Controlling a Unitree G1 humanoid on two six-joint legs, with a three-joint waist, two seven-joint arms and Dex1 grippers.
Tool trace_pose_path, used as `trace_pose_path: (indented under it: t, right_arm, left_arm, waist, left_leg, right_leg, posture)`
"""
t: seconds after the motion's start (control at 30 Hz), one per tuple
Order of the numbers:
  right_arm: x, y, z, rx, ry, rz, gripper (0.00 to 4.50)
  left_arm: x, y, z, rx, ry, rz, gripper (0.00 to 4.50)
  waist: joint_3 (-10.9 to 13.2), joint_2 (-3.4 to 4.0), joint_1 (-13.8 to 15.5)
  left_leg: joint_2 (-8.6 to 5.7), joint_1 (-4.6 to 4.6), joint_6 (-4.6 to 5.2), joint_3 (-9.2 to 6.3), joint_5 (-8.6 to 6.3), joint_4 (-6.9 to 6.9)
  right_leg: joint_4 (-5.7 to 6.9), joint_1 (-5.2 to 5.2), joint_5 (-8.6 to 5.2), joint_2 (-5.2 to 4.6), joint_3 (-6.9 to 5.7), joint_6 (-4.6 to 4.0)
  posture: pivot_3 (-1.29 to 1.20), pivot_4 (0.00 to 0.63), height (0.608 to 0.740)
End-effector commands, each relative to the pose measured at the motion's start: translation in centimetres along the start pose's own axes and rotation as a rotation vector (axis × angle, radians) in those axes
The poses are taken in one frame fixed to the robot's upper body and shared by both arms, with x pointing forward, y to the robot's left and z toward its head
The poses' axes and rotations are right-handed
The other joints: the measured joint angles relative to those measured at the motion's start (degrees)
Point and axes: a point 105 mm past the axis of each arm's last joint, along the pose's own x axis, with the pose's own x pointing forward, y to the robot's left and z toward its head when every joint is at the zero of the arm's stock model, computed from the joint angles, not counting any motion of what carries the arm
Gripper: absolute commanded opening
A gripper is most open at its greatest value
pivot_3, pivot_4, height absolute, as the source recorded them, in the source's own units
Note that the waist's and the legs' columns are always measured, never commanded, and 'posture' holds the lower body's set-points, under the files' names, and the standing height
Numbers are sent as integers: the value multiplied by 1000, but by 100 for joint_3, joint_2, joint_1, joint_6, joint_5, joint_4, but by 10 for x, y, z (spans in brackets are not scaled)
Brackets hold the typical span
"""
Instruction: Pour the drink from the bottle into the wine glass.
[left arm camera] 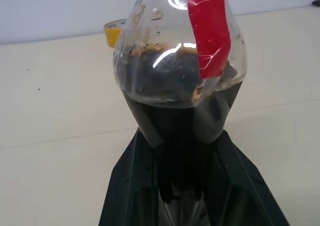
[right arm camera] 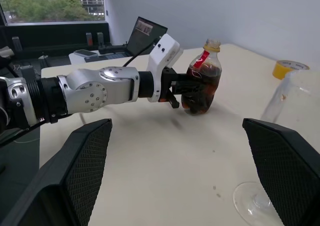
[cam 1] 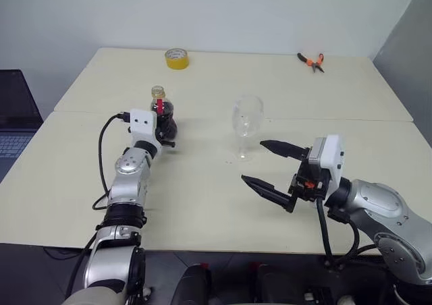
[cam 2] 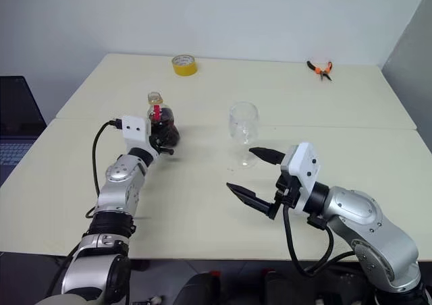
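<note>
With the left gripper clamped on the bottle's lower body, that bottle stands on the table at far left, well apart from the glass to its right. The right gripper hangs near the glass's foot, fingers spread wide, holding nothing. The risks: the cap is off, so a tilt can pour. The bulbous clear plastic is smooth and tapers downward, so it may slip or buckle under a low squeeze. The glass is tall on a thin stem with a round foot, easily toppled by a nudge. The drink is dark, fairly deep, slightly frothy; a fast tilt could splash.
</note>
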Motion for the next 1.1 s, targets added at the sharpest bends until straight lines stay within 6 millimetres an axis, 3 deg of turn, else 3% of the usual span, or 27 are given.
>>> trace_pose_path:
  t: [0.03,0.3,0.5,0.73,1.1]
  right_arm:
    - [-3,-2,10,-34,-47,-42,4500]
    - [-8,-15,11,-77,-74,-185,4500]
    - [-11,-35,20,-95,-142,-313,4500]
    - [-1,-29,25,-104,-173,-267,4500]
    - [11,-22,23,-89,-192,-233,4500]
  left_arm:
    - [5,-12,44,40,-140,-60,748]
    - [11,-48,82,242,-257,-220,739]
    - [21,-84,104,521,-373,-379,738]
    - [31,-97,121,694,-463,-448,699]
    - [36,-92,132,856,-536,-428,683]
  waist:
    - [1,-2,1]
    - [2,-3,13]
    - [3,-4,16]
    - [4,-5,-5]
    - [4,-5,-2]
  left_leg:
    - [0,0,0,0,0,0]
    - [-2,-3,-2,0,1,1]
    - [-3,-2,-2,1,1,-1]
    - [-3,-3,0,7,1,-4]
    - [-4,-9,1,6,0,1]
  right_leg:
    - [0,0,0,0,-1,0]
    - [0,-1,0,0,0,0]
    - [0,-3,0,1,0,0]
    - [1,-9,0,3,6,0]
    - [4,-14,0,2,4,0]
  posture:
    - [0,150,740]
    - [0,150,740]
    - [0,150,740]
    - [0,150,740]
    - [0,150,740]
